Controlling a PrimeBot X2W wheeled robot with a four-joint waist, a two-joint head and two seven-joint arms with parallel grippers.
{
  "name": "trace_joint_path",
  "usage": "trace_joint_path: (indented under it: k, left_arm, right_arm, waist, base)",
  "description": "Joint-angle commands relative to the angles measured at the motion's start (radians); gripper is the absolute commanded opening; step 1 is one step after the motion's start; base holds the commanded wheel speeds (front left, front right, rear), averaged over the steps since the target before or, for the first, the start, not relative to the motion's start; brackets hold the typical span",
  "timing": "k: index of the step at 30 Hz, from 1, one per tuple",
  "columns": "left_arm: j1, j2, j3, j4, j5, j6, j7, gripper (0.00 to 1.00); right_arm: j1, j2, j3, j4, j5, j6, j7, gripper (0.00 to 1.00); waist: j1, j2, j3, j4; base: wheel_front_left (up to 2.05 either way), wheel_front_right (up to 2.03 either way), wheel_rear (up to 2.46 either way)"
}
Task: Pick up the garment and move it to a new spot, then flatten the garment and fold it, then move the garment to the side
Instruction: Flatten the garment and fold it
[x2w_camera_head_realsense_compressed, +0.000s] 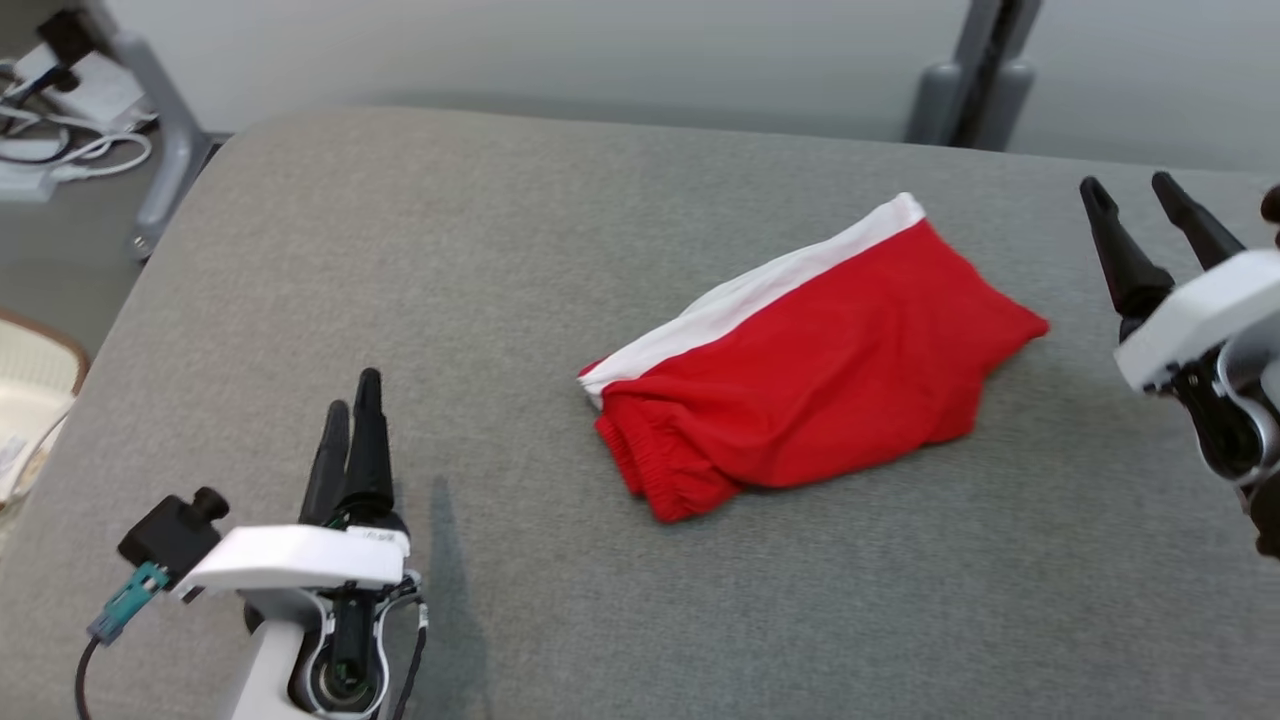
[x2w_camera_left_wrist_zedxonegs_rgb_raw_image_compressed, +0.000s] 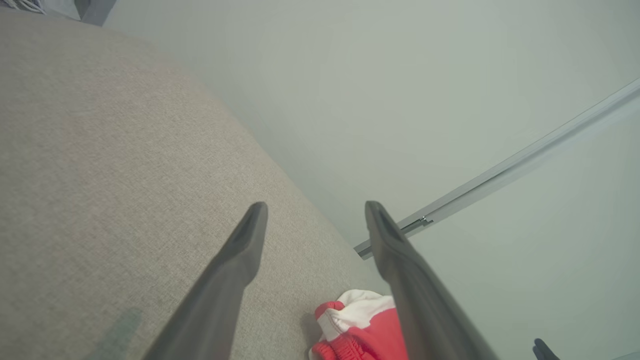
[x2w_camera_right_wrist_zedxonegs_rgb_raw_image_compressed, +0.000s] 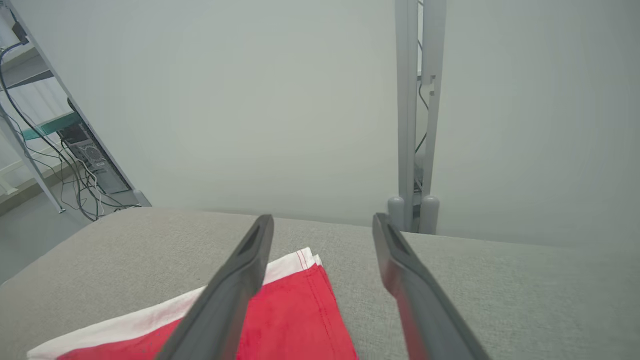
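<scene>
Folded red shorts (x2w_camera_head_realsense_compressed: 810, 370) lie on the grey surface (x2w_camera_head_realsense_compressed: 400, 250) between left gripper (x2w_camera_head_realsense_compressed: 353, 395) and right gripper (x2w_camera_head_realsense_compressed: 1128, 185); both pairs of jaws spread wide, holding nothing.

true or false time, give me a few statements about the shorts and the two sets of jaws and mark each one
The red shorts lie on the grey table. True.
The left jaws grip the shorts. False: they stand open and empty, apart from the shorts.
The right jaws stand open. True.
The shorts have a blue band along one edge. False: the stripe is white.
</scene>
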Motion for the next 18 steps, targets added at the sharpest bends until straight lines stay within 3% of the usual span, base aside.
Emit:
trace_joint_path:
  k: [1, 6, 9, 11, 18]
  left_arm:
    - [0.016, 0.000, 0.011, -0.008, 0.016, -0.005, -0.002, 1.00]
    - [0.078, -0.006, 0.074, -0.035, 0.111, -0.006, -0.002, 1.00]
    - [0.102, 0.000, 0.073, -0.027, 0.248, -0.006, -0.002, 1.00]
    - [0.120, -0.007, 0.072, -0.012, 0.282, -0.006, -0.002, 1.00]
    - [0.141, -0.018, 0.045, 0.003, 0.346, -0.004, -0.003, 1.00]
  right_arm:
    - [0.025, 0.000, -0.018, -0.014, -0.026, 0.000, -0.004, 1.00]
    - [0.196, 0.026, -0.198, -0.112, -0.178, 0.000, -0.004, 1.00]
    - [0.277, 0.057, -0.278, -0.145, -0.207, 0.000, -0.003, 1.00]
    - [0.324, 0.080, -0.325, -0.159, -0.204, 0.000, -0.003, 1.00]
    - [0.416, 0.114, -0.387, -0.165, -0.292, 0.000, -0.003, 1.00]
  waist:
    - [0.0000, 0.0000, -0.029, -0.037]
    - [0.0000, 0.0000, -0.050, -0.087]
    - [0.0000, 0.0000, -0.056, -0.100]
    - [0.0000, 0.0000, -0.059, -0.103]
    - [0.0000, 0.0000, -0.066, -0.105]
  base:
    - [0.00, 0.00, 0.00]
    - [0.00, 0.00, 0.00]
    - [0.00, 0.00, 0.00]
    - [0.00, 0.00, 0.00]
    - [0.00, 0.00, 0.00]
